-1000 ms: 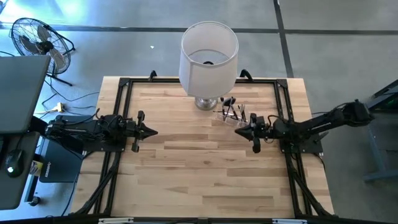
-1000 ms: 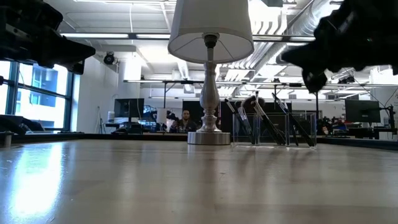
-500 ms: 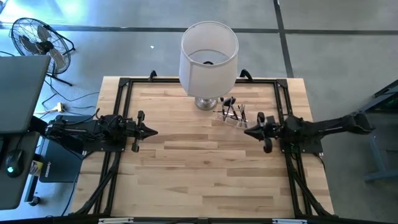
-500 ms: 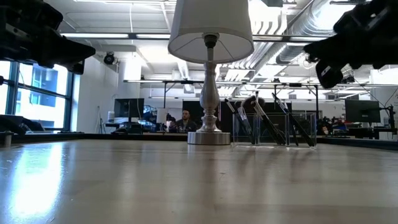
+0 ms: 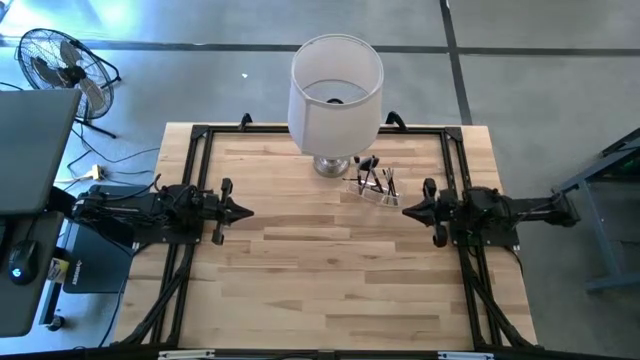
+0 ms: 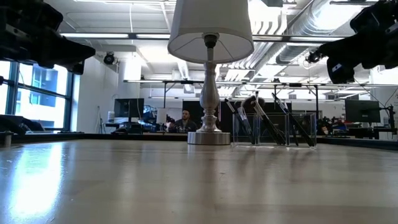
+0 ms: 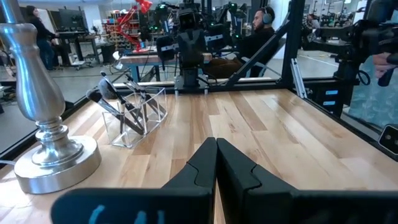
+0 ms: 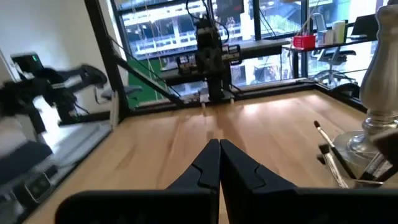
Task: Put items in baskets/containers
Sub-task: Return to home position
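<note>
Several thin makeup brushes (image 5: 375,178) stand leaning in a small clear plastic holder (image 5: 369,189) on the table, right of the lamp base; they also show in the low view (image 6: 267,124) and the left wrist view (image 7: 121,102). One has a fluffy black head (image 6: 250,102). My right gripper (image 5: 405,210) is shut and empty, above the table just right of the holder. My left gripper (image 5: 250,211) is shut and empty at the table's left.
A big white lampshade (image 5: 336,92) on a silver base (image 5: 330,166) stands at the far middle of the table, beside the holder. A black frame (image 5: 200,135) runs along the table's edges. People sit in the room behind the table.
My right gripper has drawn back toward the table's right edge, away from the holder. Its fingers stay shut. The brushes and holder have kept still.
</note>
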Controlling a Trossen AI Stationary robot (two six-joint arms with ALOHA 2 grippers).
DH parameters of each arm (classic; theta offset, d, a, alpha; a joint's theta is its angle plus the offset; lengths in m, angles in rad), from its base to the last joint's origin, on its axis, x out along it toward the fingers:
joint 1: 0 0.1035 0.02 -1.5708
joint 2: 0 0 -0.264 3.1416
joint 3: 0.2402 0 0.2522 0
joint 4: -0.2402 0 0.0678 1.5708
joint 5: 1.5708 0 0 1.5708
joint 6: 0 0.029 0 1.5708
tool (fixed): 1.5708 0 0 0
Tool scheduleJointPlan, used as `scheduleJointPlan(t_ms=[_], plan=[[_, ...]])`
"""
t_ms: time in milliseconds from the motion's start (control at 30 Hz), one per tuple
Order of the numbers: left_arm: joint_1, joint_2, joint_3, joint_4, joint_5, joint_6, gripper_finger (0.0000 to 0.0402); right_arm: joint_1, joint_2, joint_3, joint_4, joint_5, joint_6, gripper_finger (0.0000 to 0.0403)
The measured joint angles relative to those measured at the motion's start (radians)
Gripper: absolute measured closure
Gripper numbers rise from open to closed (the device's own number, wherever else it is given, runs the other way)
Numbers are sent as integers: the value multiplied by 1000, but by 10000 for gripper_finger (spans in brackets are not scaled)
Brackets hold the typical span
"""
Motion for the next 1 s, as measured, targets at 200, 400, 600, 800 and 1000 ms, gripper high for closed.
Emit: scheduleJointPlan(t_ms=[200,400,600,800,1000], plan=[[0,3,0,-1,-3,0,400,0,-4,0,0,23,-54,403],[0,3,0,-1,-2,0,400,0,-4,0,3,36,-56,403],[0,3,0,-1,-2,0,400,0,-4,-1,9,38,-66,403],[0,3,0,-2,-1,0,400,0,-4,-2,16,40,-66,403],[0,3,0,-2,2,0,400,0,-4,-2,17,39,-66,403]])
